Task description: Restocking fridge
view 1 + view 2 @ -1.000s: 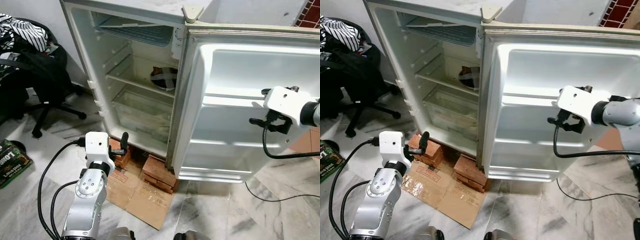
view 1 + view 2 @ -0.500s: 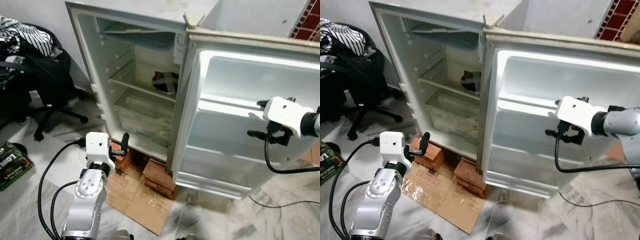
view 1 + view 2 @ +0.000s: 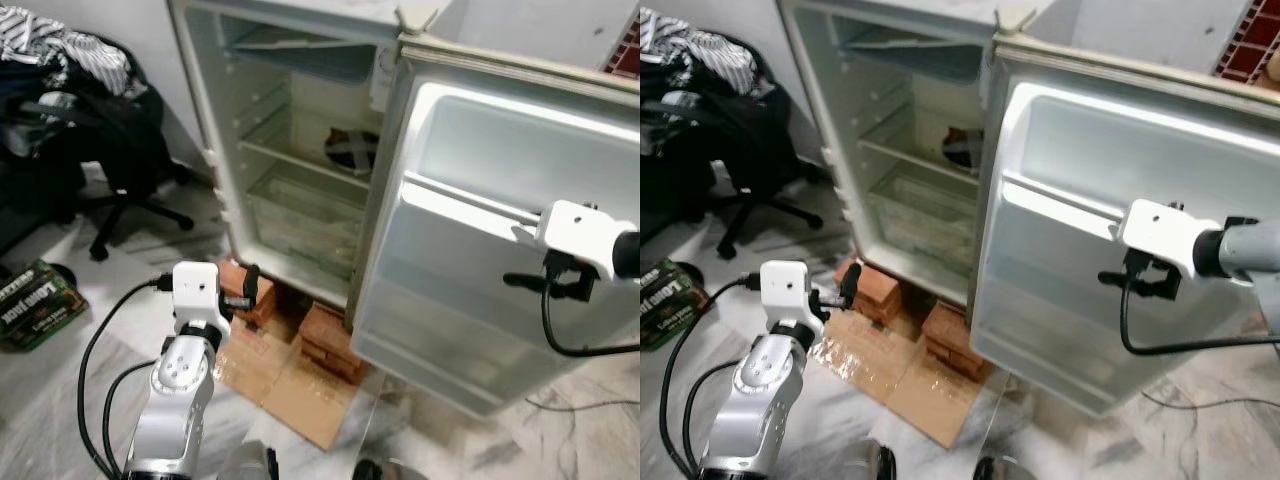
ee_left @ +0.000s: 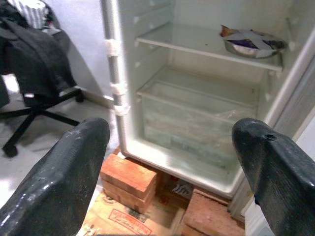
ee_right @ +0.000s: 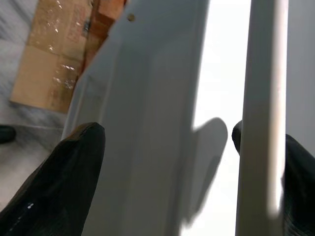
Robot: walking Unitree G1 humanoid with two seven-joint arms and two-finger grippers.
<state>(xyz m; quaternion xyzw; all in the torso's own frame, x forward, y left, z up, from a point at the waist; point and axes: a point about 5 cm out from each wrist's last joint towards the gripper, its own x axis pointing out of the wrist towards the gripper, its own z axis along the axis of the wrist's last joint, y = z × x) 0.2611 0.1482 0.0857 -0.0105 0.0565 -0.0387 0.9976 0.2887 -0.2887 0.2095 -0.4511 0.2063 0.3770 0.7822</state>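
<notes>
Carton [image 3: 35, 303] lettering partly legible: "LONG".

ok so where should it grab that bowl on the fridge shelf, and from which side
Probably the near rim of the bowl, approached straight in from the open front of the fridge. It sits at the hinge-side end of the middle shelf, close to the inner wall, so a sideways approach looks cramped. The left gripper, open and already facing the cabinet, seems better placed.

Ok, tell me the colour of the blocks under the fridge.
Reddish-orange bricks, clearest in the left wrist view.
</notes>
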